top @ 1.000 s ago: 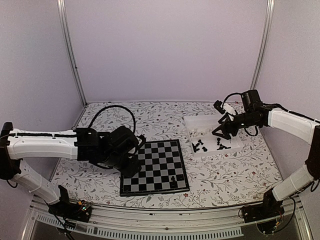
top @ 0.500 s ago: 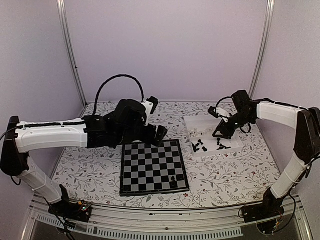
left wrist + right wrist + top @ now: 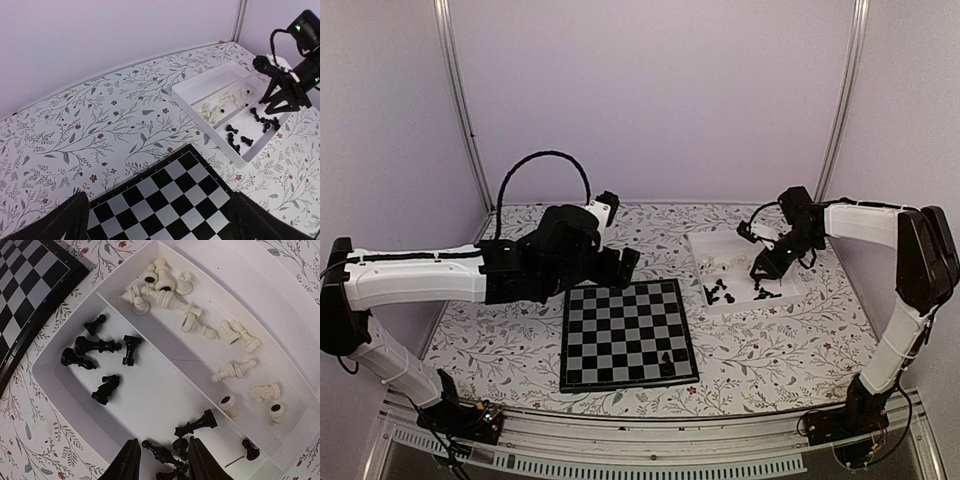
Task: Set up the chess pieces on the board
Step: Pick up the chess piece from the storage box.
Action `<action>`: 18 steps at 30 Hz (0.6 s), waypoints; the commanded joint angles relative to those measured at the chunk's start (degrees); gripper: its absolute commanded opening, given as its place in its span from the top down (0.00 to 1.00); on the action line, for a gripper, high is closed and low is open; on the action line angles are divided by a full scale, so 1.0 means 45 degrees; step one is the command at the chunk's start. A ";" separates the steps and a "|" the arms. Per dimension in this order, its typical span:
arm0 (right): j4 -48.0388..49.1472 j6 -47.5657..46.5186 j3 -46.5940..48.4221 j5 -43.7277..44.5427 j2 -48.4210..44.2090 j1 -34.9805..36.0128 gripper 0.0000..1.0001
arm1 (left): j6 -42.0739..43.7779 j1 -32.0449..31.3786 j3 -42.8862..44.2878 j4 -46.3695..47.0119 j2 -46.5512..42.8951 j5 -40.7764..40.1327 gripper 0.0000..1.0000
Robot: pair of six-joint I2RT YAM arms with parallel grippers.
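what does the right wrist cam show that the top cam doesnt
Only the right wrist view: individual white pieces lying in one compartment of the tray, and the right jaws straddling black pieces in another; whether they grip one is unclear. Only the top view: both arms whole, the left arm reaching to the far edge of the board, and a few dark pieces on its near right squares. Both: the tray, its black pieces, and some of the board.

A white tray (image 3: 740, 243) (image 3: 212, 82) (image 3: 150, 395), split by two dividers into three long compartments, sits at two o'clock on a floral tablecloth (image 3: 520, 350). Metal posts (image 3: 463, 110) rise at eleven and one o'clock against pale walls (image 3: 650, 100).
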 commanded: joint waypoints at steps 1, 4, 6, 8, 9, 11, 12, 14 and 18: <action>-0.0274 -0.1193 0.0481 -0.0177 0.0262 -0.0028 0.67 | -0.0406 0.0397 0.0291 -0.0711 0.0224 -0.0944 0.01; -0.0487 -0.1507 0.0917 -0.0215 0.0747 0.0224 0.73 | 0.0284 0.0359 0.0281 -0.0587 0.0380 0.0262 0.02; -0.0465 -0.1455 0.1101 -0.0289 0.1244 0.0476 0.74 | 0.0582 0.0376 0.0256 -0.0349 0.0355 0.1505 0.12; -0.0297 -0.1335 0.1222 -0.0414 0.1539 0.0756 0.75 | 0.0559 0.0377 0.0289 -0.0243 0.0320 0.2354 0.17; -0.0189 -0.1291 0.1266 -0.0446 0.1627 0.0897 0.75 | 0.0567 0.0360 0.0294 -0.0215 0.0316 0.2686 0.20; 0.0008 -0.1206 0.1369 -0.0460 0.1832 0.1225 0.75 | 0.0661 0.0348 0.0294 -0.0188 0.0296 0.3233 0.25; 0.0064 -0.1186 0.1431 -0.0439 0.1973 0.1361 0.75 | 0.0673 0.0349 0.0294 -0.0195 0.0295 0.3379 0.26; 0.0119 -0.1078 0.1587 -0.0383 0.2212 0.1576 0.75 | 0.0625 0.0333 0.0276 -0.0245 0.0278 0.3489 0.26; 0.0347 -0.0810 0.1795 -0.0029 0.2887 0.1836 0.74 | 0.0470 0.0272 0.0265 -0.0313 0.0295 0.3535 0.26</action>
